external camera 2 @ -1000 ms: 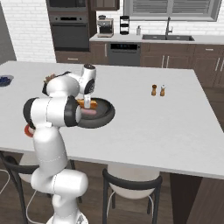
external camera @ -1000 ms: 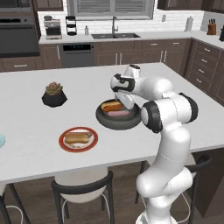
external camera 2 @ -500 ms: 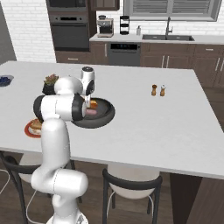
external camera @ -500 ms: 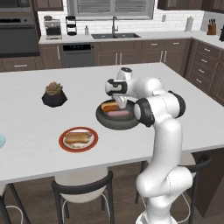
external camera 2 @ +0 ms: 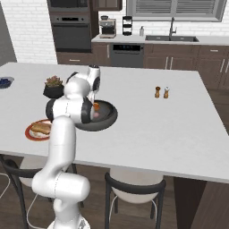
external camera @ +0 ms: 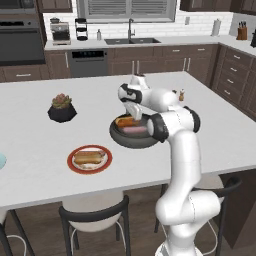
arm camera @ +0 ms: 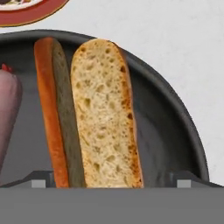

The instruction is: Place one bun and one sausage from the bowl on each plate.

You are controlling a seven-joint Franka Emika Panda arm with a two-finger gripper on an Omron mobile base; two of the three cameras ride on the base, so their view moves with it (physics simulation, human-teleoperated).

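The dark bowl point(external camera: 120, 141) sits mid-counter and holds a bun point(external camera: 126, 120) and a pinkish sausage point(external camera: 134, 130). My gripper point(external camera: 134, 114) hangs open just above the bun, pointing down. In the hand view the bun point(arm camera: 105, 118) lies split open, its length running between my wide-set fingertips point(arm camera: 40, 178), with the sausage point(arm camera: 6, 113) at the left and the bowl rim point(arm camera: 177, 103) to the right. The red-rimmed plate point(external camera: 73, 166) in front of the bowl carries a bun point(external camera: 89, 157). A sliver of the pale blue plate point(external camera: 1, 161) shows at the left edge.
A black plant pot point(external camera: 61, 109) stands left of the bowl. Salt and pepper shakers point(external camera 2: 161, 92) stand on the counter to the right. A small bowl of blue berries point(external camera 2: 4, 82) sits at the far left. Stools stand under the counter's front edge.
My arm has stretched forward and the hand has moved over the bowl toward the bun. The jaws stayed open; the bowl and plates have not moved.
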